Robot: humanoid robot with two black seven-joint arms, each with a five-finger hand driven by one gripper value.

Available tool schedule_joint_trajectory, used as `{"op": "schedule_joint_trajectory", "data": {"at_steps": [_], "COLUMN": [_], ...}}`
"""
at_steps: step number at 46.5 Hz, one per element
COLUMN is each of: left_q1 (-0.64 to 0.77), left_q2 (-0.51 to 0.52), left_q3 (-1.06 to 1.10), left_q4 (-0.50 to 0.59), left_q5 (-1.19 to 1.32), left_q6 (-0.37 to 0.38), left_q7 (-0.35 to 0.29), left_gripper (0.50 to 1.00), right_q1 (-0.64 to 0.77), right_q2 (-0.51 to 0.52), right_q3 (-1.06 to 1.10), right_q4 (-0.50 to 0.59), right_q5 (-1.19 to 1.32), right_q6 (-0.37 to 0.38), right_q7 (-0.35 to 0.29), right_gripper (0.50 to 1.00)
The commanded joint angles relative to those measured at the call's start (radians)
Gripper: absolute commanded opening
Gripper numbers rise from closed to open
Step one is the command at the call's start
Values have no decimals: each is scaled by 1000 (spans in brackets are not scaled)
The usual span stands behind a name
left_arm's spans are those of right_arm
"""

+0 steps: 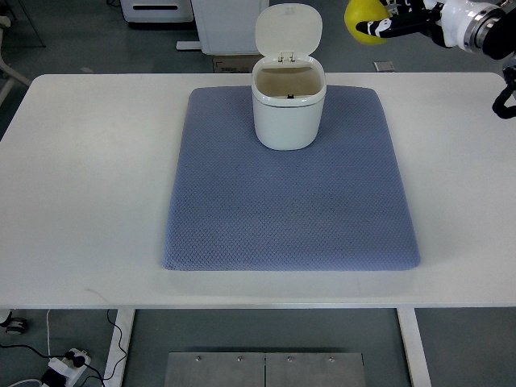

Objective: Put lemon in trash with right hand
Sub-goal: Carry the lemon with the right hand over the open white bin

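A yellow lemon (363, 19) is held in my right hand (379, 24) at the top right, above the table's far edge. The black fingers (395, 27) are curled around it, and the white arm comes in from the right edge. A small white trash bin (288, 105) stands on the far middle of a blue mat (290, 201), with its lid (288, 29) flipped up and its inside open. The lemon is to the right of the bin's lid and higher than the bin. The left hand is not in view.
The mat lies on a white table (89, 177). White cabinets (218, 20) stand behind the table. A black cable loop (505, 101) hangs near the right edge. Cables and a power strip (68, 363) lie on the floor at the lower left.
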Motion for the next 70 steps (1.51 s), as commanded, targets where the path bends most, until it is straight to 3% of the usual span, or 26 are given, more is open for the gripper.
{"op": "schedule_joint_trajectory", "data": {"at_steps": [1, 36, 55, 70], "left_q1": [1, 1, 1, 1], "left_q2": [0, 0, 0, 0], "left_q3": [0, 0, 0, 0], "left_q4": [0, 0, 0, 0], "left_q5": [0, 0, 0, 0], "left_q6": [0, 0, 0, 0], "left_q7": [0, 0, 0, 0], "left_gripper": [1000, 1000, 1000, 1000], "right_q1": [-30, -248, -304, -352], "right_q2": [14, 209, 276, 292], "right_q3": [42, 336, 390, 395], "right_q4": [-2, 3, -2, -6], "right_q5": [0, 15, 14, 12], "right_q6": [-24, -317, -398, -418], "right_q7": [0, 24, 78, 119], "right_gripper": [500, 500, 500, 500]}}
